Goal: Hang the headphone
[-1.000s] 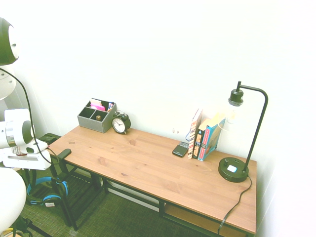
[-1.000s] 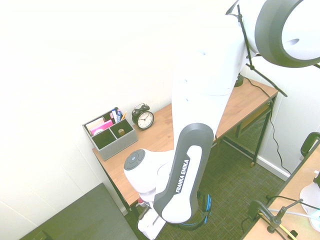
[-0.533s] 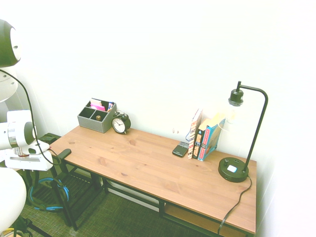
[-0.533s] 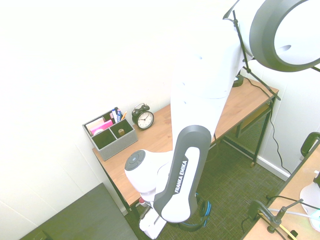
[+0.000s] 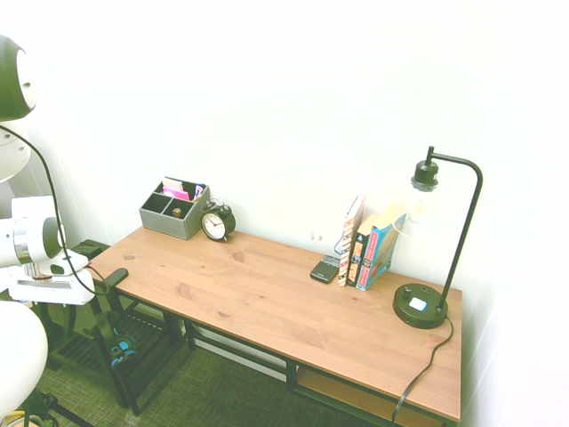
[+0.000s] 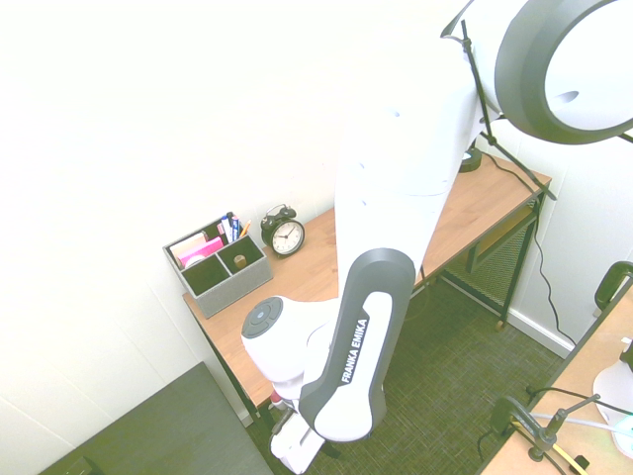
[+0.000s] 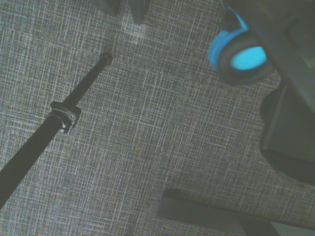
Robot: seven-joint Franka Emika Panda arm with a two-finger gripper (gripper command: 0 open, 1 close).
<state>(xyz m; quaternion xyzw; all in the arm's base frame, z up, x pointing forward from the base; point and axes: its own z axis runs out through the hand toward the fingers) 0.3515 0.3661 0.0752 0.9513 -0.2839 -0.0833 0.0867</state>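
Little of the headphone (image 5: 119, 345) shows in the first exterior view: a small blue and black patch low beside the desk's left end frame (image 5: 108, 331). I cannot tell whether it hangs there or rests on something. One black ear cup with a bright blue rim (image 7: 242, 58) shows in the wrist view, over grey carpet and next to a dark frame part. My gripper (image 5: 55, 295) is off the desk's left end, above and to the left of the headphone. Nothing visible is in it. In the second exterior view my own arm (image 6: 356, 346) hides the headphone.
The wooden desk (image 5: 267, 302) carries a grey organizer (image 5: 173, 209), an alarm clock (image 5: 216, 222), a phone (image 5: 324, 269), upright books (image 5: 369, 245) and a black lamp (image 5: 436, 240). A dark bar (image 5: 114, 277) sticks out at the desk's left end. Carpet lies below.
The headphone hung wide below my gripper a second ago. It has since shifted right toward the desk's end frame, and only a small part still shows. It has dropped out of the second exterior view.
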